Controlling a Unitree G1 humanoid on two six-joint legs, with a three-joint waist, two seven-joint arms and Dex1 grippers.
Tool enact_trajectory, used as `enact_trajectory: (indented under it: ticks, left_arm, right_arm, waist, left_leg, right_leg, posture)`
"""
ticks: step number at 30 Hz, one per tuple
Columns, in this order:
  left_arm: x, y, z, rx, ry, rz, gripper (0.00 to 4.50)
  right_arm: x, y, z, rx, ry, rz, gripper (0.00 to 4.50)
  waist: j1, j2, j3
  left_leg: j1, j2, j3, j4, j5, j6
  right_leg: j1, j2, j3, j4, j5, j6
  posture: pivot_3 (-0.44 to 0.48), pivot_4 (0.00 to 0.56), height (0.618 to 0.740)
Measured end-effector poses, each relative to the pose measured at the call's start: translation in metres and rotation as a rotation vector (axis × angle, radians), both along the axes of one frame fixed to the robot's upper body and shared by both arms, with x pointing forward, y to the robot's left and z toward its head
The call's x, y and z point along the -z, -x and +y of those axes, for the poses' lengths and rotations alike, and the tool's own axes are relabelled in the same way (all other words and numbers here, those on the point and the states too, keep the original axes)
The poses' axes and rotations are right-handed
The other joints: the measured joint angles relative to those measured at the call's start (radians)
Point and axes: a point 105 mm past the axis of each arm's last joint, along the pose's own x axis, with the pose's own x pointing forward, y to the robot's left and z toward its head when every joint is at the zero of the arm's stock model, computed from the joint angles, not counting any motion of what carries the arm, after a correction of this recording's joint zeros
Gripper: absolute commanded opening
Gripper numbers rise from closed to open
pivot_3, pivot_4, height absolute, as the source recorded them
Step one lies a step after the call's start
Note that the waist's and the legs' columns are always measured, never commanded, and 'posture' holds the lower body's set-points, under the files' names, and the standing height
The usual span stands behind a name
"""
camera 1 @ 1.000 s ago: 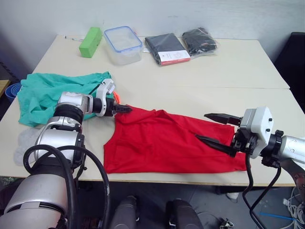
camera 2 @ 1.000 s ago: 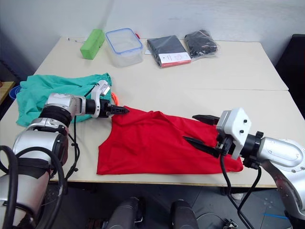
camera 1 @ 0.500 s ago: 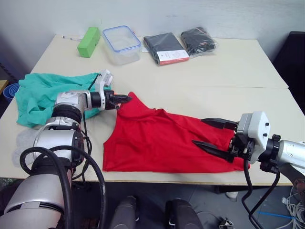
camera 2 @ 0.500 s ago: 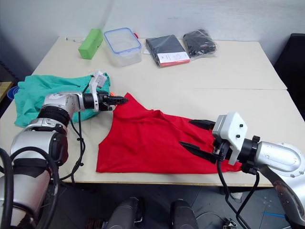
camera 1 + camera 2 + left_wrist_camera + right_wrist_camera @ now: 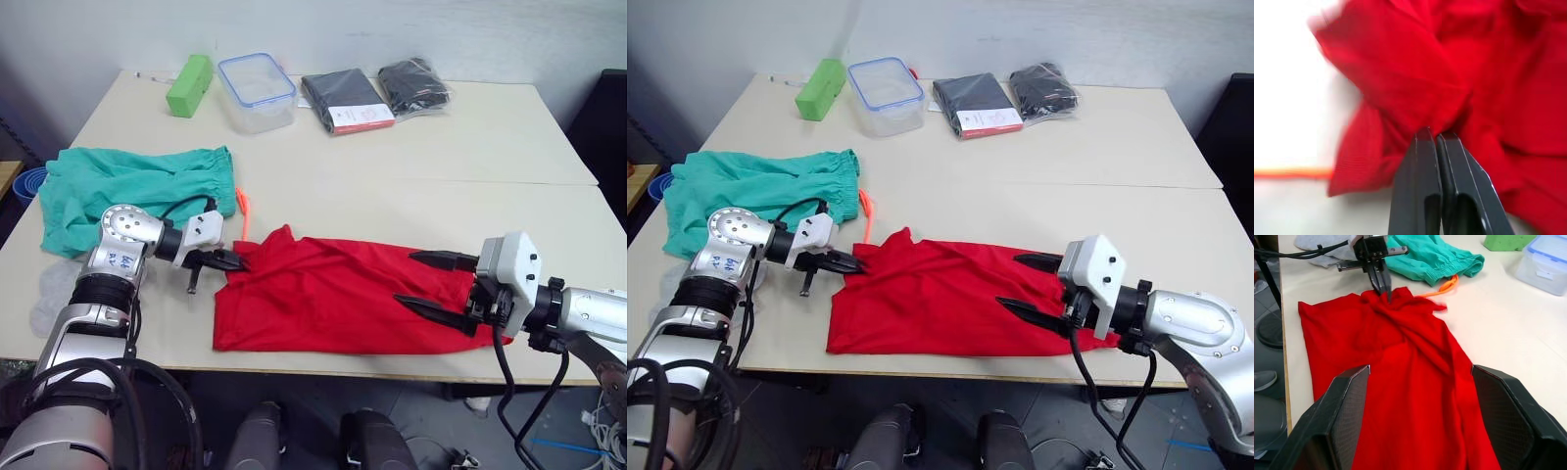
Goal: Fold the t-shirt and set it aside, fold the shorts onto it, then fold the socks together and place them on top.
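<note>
Pale tabletop (image 5: 470, 147), two tables pushed together, grey wall behind. Far left edge: light grey socks (image 5: 47, 294), lying flat near the front of the table, partly behind the left arm. Just beyond them, teal shorts (image 5: 118, 191) spread out, waistband toward the middle, orange drawstring (image 5: 242, 201) trailing off toward the red cloth.

Left gripper (image 5: 854, 264) low on the table, fingers (image 5: 1425, 161) pressed tight together on a bunched corner of the t-shirt (image 5: 333, 299); the wrist view shows red cloth gathered right at the tips. Red t-shirt lies in a long rumpled band across the front of the table, from that pinched corner over to the right gripper, front edge close to the table edge. It is near the shorts but touching only their drawstring.

Back row: green block (image 5: 189, 84), clear lidded box with a blue rim (image 5: 256, 90), then two black packaged garments (image 5: 377, 93).

Right gripper (image 5: 431, 284) at the t-shirt's right end, fingers spread wide, one on either side of the cloth's width, holding nothing.
</note>
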Motion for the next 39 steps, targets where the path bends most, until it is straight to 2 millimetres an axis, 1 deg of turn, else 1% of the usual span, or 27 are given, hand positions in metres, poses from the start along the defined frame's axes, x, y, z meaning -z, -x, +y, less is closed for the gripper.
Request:
enact_trajectory:
  ticks: [3, 6, 8, 12, 14, 16, 19, 22, 25, 28, 30, 33, 35, 37, 39]
  left_arm:
    - [-0.004, 0.002, -0.008, 0.031, 0.039, -0.044, 0.02]
    - [-0.005, -0.003, -0.012, -0.012, 0.091, -0.018, 0.02]
    - [-0.008, -0.008, -0.013, -0.052, 0.120, 0.012, 0.02]
    - [-0.028, -0.025, -0.007, -0.181, 0.207, 0.085, 0.02]
    - [-0.037, -0.030, -0.005, -0.222, 0.252, 0.113, 0.02]
    - [-0.041, -0.031, -0.005, -0.236, 0.290, 0.140, 0.02]
    - [-0.043, -0.028, -0.007, -0.220, 0.318, 0.174, 0.02]
    - [-0.043, -0.026, -0.011, -0.191, 0.292, 0.150, 0.02]
    - [-0.039, -0.029, -0.010, -0.215, 0.276, 0.141, 0.02]
    - [-0.030, -0.034, -0.010, -0.261, 0.296, 0.178, 0.02]
    - [-0.029, -0.035, -0.012, -0.263, 0.310, 0.193, 0.02]
    - [-0.039, -0.036, -0.015, -0.239, 0.346, 0.184, 0.02]
    - [-0.049, -0.034, -0.018, -0.195, 0.349, 0.135, 0.02]
    - [-0.052, -0.033, -0.019, -0.178, 0.343, 0.112, 0.02]
    - [-0.050, -0.034, -0.019, -0.190, 0.341, 0.117, 0.02]
  right_arm:
    - [0.000, -0.004, -0.001, 0.005, 0.006, -0.001, 3.36]
    - [0.006, -0.007, -0.001, 0.007, 0.018, 0.018, 3.36]
    - [0.005, -0.007, -0.001, 0.006, 0.022, 0.014, 3.36]
    - [0.004, -0.008, 0.000, 0.004, 0.026, 0.004, 3.36]
    - [0.004, -0.008, 0.000, 0.005, 0.026, 0.003, 3.36]
    - [0.005, -0.008, 0.000, 0.007, 0.027, 0.007, 3.36]
    - [0.009, -0.007, -0.002, 0.014, 0.029, 0.022, 3.36]
    - [0.012, -0.006, -0.003, 0.020, 0.029, 0.033, 3.36]
    - [0.012, -0.006, -0.003, 0.021, 0.029, 0.033, 3.36]
    - [0.011, -0.006, -0.003, 0.021, 0.030, 0.032, 3.36]
    - [0.011, -0.006, -0.003, 0.022, 0.031, 0.031, 3.36]
    - [0.012, -0.006, -0.003, 0.022, 0.031, 0.032, 3.36]
    - [0.012, -0.006, -0.003, 0.024, 0.031, 0.034, 3.36]
    - [0.013, -0.005, -0.003, 0.024, 0.032, 0.036, 3.36]
    - [0.013, -0.005, -0.003, 0.024, 0.032, 0.036, 3.36]
  waist:
    - [-0.006, 0.000, 0.000]
    - [-0.008, 0.000, 0.000]
    - [-0.007, 0.000, 0.000]
    - [-0.006, 0.000, 0.000]
    - [-0.006, 0.000, 0.000]
    - [-0.006, 0.000, 0.000]
    - [-0.006, 0.000, 0.000]
    - [-0.006, 0.000, 0.000]
    - [-0.006, 0.000, 0.000]
    - [-0.006, 0.000, 0.000]
    - [-0.005, 0.000, 0.000]
    - [-0.005, 0.000, 0.000]
    - [-0.006, 0.000, 0.000]
    - [-0.006, 0.000, 0.000]
    - [-0.007, 0.000, 0.000]
  left_leg:
    - [0.000, 0.000, 0.000, 0.000, 0.000, 0.000]
    - [0.000, 0.000, 0.000, 0.000, 0.000, 0.000]
    - [0.000, 0.000, 0.000, 0.000, 0.000, -0.001]
    - [0.000, 0.000, 0.000, 0.000, 0.000, 0.000]
    - [0.000, 0.000, 0.000, 0.000, 0.000, 0.000]
    - [0.000, 0.000, 0.000, 0.000, 0.000, -0.001]
    - [0.000, 0.000, 0.000, 0.000, 0.001, -0.001]
    - [0.000, 0.000, 0.000, 0.000, 0.001, -0.001]
    - [0.000, 0.000, 0.000, 0.000, 0.001, -0.001]
    - [0.000, 0.000, 0.000, 0.000, 0.001, -0.001]
    - [-0.001, 0.000, 0.000, 0.000, 0.001, -0.001]
    - [-0.001, 0.000, 0.000, 0.000, 0.001, -0.001]
    - [-0.001, 0.000, 0.000, 0.000, 0.001, -0.001]
    - [0.000, 0.000, 0.000, 0.000, 0.001, -0.001]
    - [0.000, 0.000, 0.000, 0.000, 0.001, -0.001]
  right_leg:
    - [0.000, 0.000, -0.001, 0.000, 0.000, 0.000]
    - [0.000, 0.001, -0.001, 0.001, 0.000, 0.000]
    - [-0.001, 0.002, -0.001, 0.001, 0.000, 0.000]
    - [-0.001, 0.002, -0.002, 0.001, 0.000, 0.000]
    - [-0.001, 0.002, -0.003, 0.000, 0.000, 0.000]
    - [-0.001, 0.002, -0.004, 0.000, 0.000, 0.000]
    - [-0.001, 0.002, -0.004, 0.000, 0.000, 0.000]
    - [0.000, 0.002, -0.002, 0.000, 0.000, 0.000]
    - [0.000, 0.002, -0.002, 0.000, 0.000, 0.000]
    - [0.000, 0.002, -0.002, 0.000, 0.000, 0.000]
    - [-0.001, 0.002, -0.002, 0.000, 0.000, 0.000]
    - [-0.001, 0.002, -0.003, 0.000, 0.000, 0.000]
    - [-0.001, 0.002, -0.002, 0.000, 0.000, 0.000]
    - [-0.001, 0.002, -0.002, 0.000, 0.000, 0.000]
    - [-0.001, 0.002, -0.003, 0.000, 0.000, 0.000]
  posture:
    - [0.000, 0.150, 0.740]
    - [0.000, 0.150, 0.740]
    - [0.000, 0.150, 0.740]
    - [0.000, 0.150, 0.740]
    - [0.000, 0.150, 0.740]
    - [0.000, 0.150, 0.740]
    - [0.000, 0.150, 0.740]
    - [0.000, 0.150, 0.740]
    - [0.000, 0.150, 0.740]
    - [0.000, 0.150, 0.740]
    - [0.000, 0.150, 0.740]
    - [0.000, 0.150, 0.740]
    - [0.000, 0.150, 0.740]
    - [0.000, 0.150, 0.740]
    - [0.000, 0.150, 0.740]
